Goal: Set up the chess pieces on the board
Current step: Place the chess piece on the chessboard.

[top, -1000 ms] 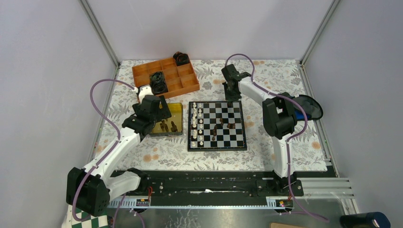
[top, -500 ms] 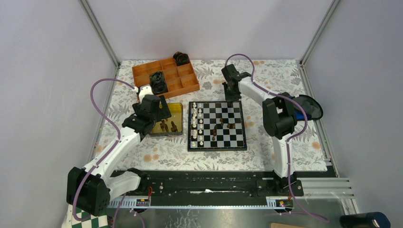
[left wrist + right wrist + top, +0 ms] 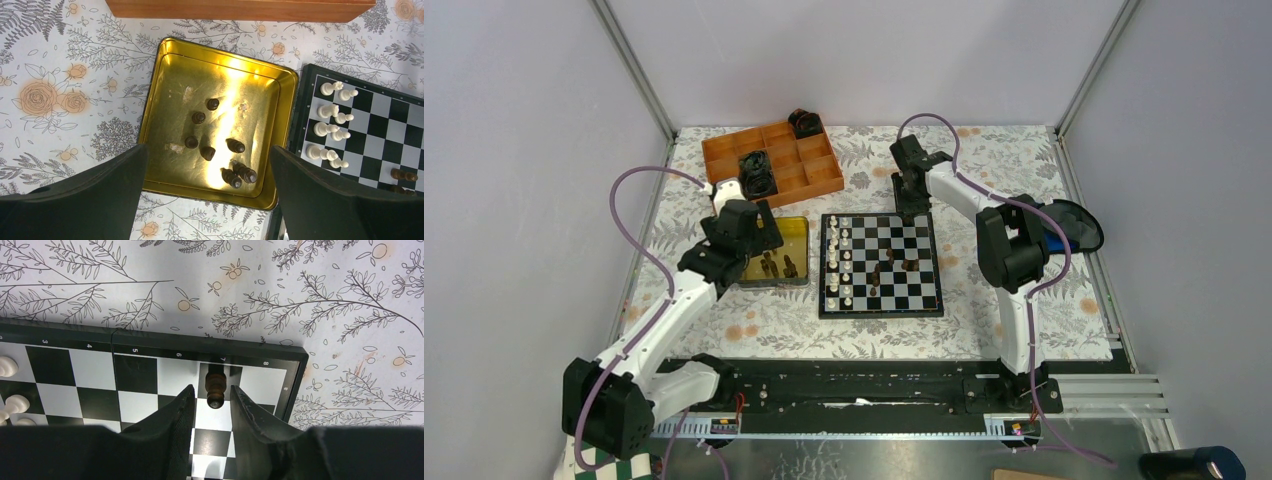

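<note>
Hovering low at far edge of board [image 3: 150, 337] w/ R gripper [image 3: 212, 388]: jaws parted a little, one each side of dark pawn [image 3: 216, 385], small gap both sides, so not gripping. Pawn upright on far-row sq by printed "7", one sq in from board's right corner.

Hanging over gold tin [image 3: 165, 65] w/ L gripper [image 3: 207, 150]: jaws spread wide, nothing between them. Tin flat on counter [image 3: 984, 320], just left of board, nearly touching its edge. Several dark pieces [image 3: 235, 146] loose inside tin, mostly toward near-right part; all upright, can't tell which types.

White pieces [image 3: 839, 262] lined up in two cols along board's left side. A few brown pieces [image 3: 894, 262] scattered mid-board, apart from the whites.

Beyond tin, far-left: orange tray [image 3: 814, 180] w/ compartments, black coiled objects [image 3: 757, 170] in two of them, one at the tray's far-right corner, one near its left end.
</note>
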